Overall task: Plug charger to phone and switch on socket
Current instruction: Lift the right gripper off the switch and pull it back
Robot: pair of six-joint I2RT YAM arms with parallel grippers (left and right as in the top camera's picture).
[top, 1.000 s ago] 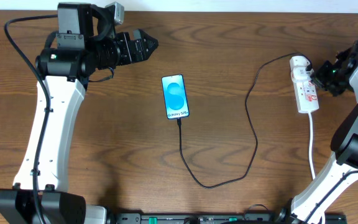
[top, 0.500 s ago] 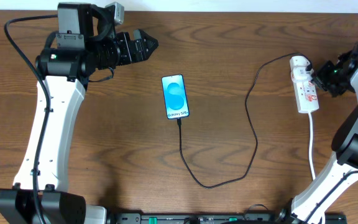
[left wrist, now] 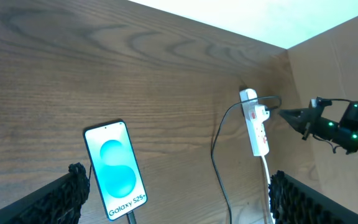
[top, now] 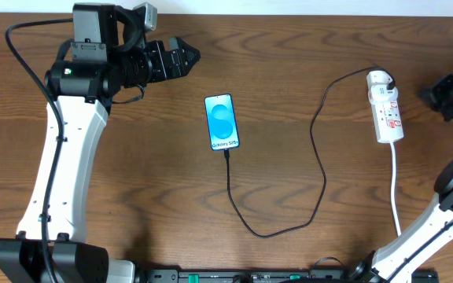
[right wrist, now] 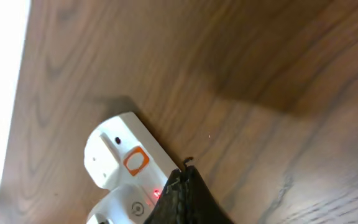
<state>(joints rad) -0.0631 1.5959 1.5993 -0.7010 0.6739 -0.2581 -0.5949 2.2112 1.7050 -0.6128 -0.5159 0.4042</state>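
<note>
The phone (top: 222,122) lies screen up mid-table, light blue with "Galaxy S25+" text; it also shows in the left wrist view (left wrist: 115,168). The thin black charger cable (top: 322,169) is plugged into the phone's lower end, loops toward the front and runs up to a black plug at the far end of the white socket strip (top: 387,110). In the right wrist view a small red light glows on the socket (right wrist: 114,149). My right gripper (top: 427,93) is shut and empty, to the right of the socket and apart from it. My left gripper (top: 187,56) is open, up-left of the phone.
The socket's thick white cord (top: 395,189) runs from the strip toward the front edge on the right. The table's far edge lies just beyond the socket. Both arm bases stand at the front corners.
My right gripper has pulled back to the right, away from the socket it was touching. The left arm, phone and cable have not moved.
</note>
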